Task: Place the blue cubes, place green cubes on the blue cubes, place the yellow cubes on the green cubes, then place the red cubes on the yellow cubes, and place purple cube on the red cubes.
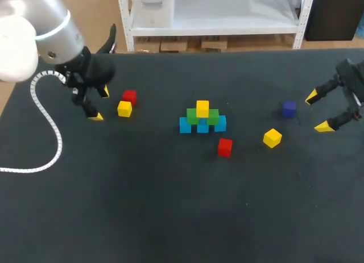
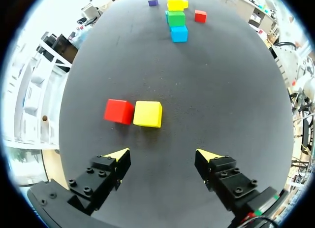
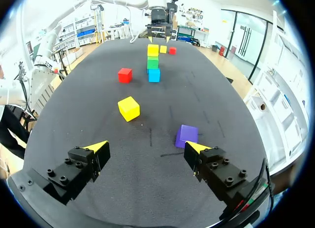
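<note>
Dark table (image 1: 170, 217) | stacked cubes (image 1: 202, 120) centre | purple cube (image 1: 289, 108) apart

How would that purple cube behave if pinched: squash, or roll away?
Probably neither. The purple cube shows crisp edges and flat faces, so it looks rigid and should sit, not roll. Those flat sides should suit the right gripper; being small, it may slide if nudged.

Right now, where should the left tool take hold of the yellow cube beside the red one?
From above, pinch the yellow cube across its face nearest the left tool and the opposite face. The red cube sits against another side, likely leaving no finger room there.
</note>
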Controlling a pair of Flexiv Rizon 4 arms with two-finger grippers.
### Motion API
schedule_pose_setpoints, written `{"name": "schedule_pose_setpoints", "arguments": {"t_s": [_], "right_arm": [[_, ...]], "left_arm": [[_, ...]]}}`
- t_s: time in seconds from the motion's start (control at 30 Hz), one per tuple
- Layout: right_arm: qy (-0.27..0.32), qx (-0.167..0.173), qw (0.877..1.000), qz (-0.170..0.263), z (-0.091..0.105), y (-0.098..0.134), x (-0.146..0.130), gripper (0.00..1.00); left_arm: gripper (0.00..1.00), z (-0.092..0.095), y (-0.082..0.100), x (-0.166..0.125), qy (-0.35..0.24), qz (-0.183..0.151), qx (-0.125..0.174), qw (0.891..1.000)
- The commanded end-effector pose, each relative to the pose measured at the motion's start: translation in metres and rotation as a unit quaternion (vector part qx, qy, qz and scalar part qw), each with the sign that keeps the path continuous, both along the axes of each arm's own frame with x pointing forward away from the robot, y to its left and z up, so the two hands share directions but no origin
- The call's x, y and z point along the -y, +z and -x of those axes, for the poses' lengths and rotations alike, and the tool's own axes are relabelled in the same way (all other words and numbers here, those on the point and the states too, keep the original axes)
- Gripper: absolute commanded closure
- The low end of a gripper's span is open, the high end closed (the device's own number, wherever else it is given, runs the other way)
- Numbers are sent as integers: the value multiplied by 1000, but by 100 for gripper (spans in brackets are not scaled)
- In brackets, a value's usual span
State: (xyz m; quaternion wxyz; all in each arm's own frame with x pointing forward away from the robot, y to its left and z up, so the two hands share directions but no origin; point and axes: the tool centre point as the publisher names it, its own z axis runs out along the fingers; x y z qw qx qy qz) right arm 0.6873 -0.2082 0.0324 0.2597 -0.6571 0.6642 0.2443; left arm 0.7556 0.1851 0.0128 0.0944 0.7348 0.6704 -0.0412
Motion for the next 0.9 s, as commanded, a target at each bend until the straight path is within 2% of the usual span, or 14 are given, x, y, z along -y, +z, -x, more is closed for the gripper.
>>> {"name": "schedule_pose_setpoints", "arguments": {"t_s": [0.03,0.13,0.5,0.6,0.73,0.9], "right_arm": [[0,0,1000,-1,0,0,0,0],[0,0,1000,-1,0,0,0,0],[0,0,1000,-1,0,0,0,0],[0,0,1000,-1,0,0,0,0],[0,0,1000,-1,0,0,0,0],[0,0,1000,-1,0,0,0,0]], "left_arm": [[13,-8,-8,6,-5,-7,-7,1000],[6,-10,-13,9,-8,-9,-9,1000],[6,-16,-13,26,-20,-11,-5,1000],[7,-14,-14,30,-22,-9,-6,1000],[4,-11,-15,34,-23,-10,-8,1000],[6,-9,-15,37,-23,-8,-9,1000]]}}
